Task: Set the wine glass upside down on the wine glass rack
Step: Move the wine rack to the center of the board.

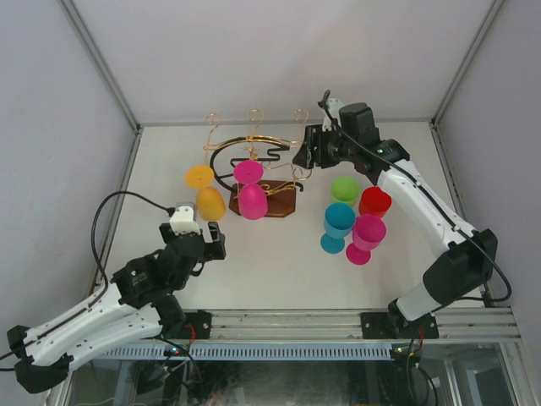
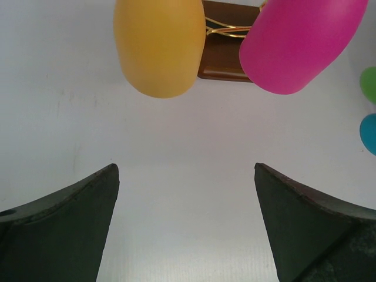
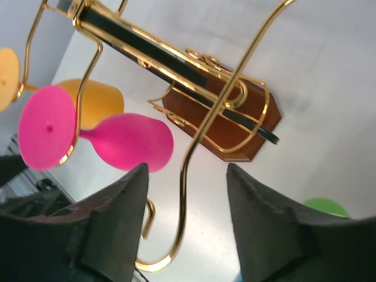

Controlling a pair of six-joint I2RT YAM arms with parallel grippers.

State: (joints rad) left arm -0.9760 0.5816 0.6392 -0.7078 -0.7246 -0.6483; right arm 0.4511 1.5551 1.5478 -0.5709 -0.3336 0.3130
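**Rack** (image 1: 281,201): stands centre-far on bench (image 1: 270,279). Gold wire w/ black band, brown base. Two glasses hang on it upside down, feet caught in the wire, bowls down. Orange glass (image 1: 208,201) is on the left, magenta glass (image 1: 252,201) just right of it. Bowls sit side by side; no contact betw. them.

**R tool** (image 3: 187,170): at right end of rack, fingers apart, gripping nothing. A gold scroll arm (image 3: 184,194) runs through the gap. It appears clear of both fingers, though the wrist view is steep.

**L tool** (image 2: 186,167): near-left, over bare bench, fingers spread wide, nothing betw. them. Faces the two hung bowls, apart from both.

**Other items:** group of four on bench, right of rack. Green glass (image 1: 344,189) and red glass (image 1: 374,203) are on the far side. Blue glass (image 1: 338,222) and second magenta glass (image 1: 368,230) are nearer. All close together, clear of rack.
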